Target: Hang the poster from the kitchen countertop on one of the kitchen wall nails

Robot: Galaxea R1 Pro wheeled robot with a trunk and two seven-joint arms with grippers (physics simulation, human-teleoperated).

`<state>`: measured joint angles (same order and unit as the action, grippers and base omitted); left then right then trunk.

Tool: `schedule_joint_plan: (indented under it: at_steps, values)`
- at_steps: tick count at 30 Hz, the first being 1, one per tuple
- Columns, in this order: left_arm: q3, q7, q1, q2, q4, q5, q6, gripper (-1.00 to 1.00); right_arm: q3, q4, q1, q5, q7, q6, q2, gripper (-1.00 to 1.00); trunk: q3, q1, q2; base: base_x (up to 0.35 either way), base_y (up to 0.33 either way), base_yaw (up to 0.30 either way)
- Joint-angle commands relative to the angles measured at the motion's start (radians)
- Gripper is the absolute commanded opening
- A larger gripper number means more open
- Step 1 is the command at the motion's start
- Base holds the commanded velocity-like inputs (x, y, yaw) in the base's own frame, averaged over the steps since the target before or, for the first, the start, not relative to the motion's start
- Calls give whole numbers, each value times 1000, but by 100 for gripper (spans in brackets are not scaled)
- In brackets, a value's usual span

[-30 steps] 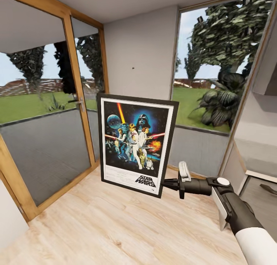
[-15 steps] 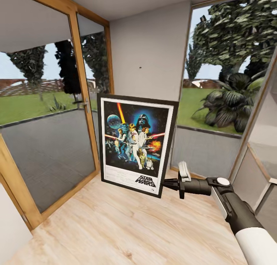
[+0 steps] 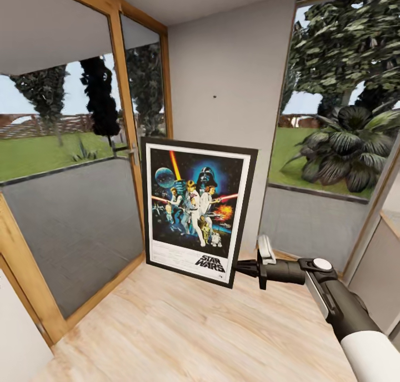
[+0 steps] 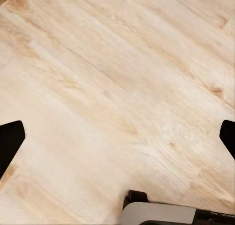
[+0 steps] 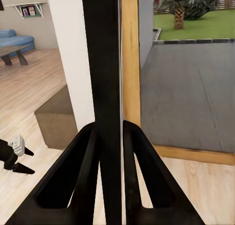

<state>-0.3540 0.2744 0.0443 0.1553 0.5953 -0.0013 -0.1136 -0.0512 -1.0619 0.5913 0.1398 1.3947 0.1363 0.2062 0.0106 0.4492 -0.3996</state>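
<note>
Left gripper [image 4: 117, 137] over wood floor [image 4: 107, 78], jaws spread open, holding nothing. Right gripper [image 3: 240, 267] jaws clamped on the poster [image 3: 197, 207] lower right edge, held upright mid-air. Wall nail [image 3: 214, 97] on grey wall [image 3: 233, 65] beyond, above poster.

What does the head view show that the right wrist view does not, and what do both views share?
Head view alone: the poster's printed front with its colourful Star Wars artwork, the wall nail as a dark speck on the grey wall above it, and trees through the right-hand window.

Right wrist view alone: the poster edge-on, a thin black strip clamped between the right tool's fingers, plus a blue sofa in a room behind.

Both share: the poster held by the right tool, the light wood floor and the wooden door frame.
</note>
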Motion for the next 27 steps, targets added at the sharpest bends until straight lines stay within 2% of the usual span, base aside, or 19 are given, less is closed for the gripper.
schedule_joint_plan:
  at_steps: [1, 15, 27]
  values:
    - [-3, 6, 0, 0, 0, 0, -1, 100, -3, 0, 0, 7, 3, 14, 1, -100, 0, 1, 0, 223, 303, 0]
    - [-3, 6, 0, 0, 0, 0, -1, 100, -3, 0, 0, 7, 3, 14, 1, -100, 0, 1, 0, 237, 288, -15]
    - [-3, 7, 0, 0, 0, 0, -1, 100, -3, -1, -1, 6, 3, 14, 1, -100, 6, 1, 0, 248, 276, -247]
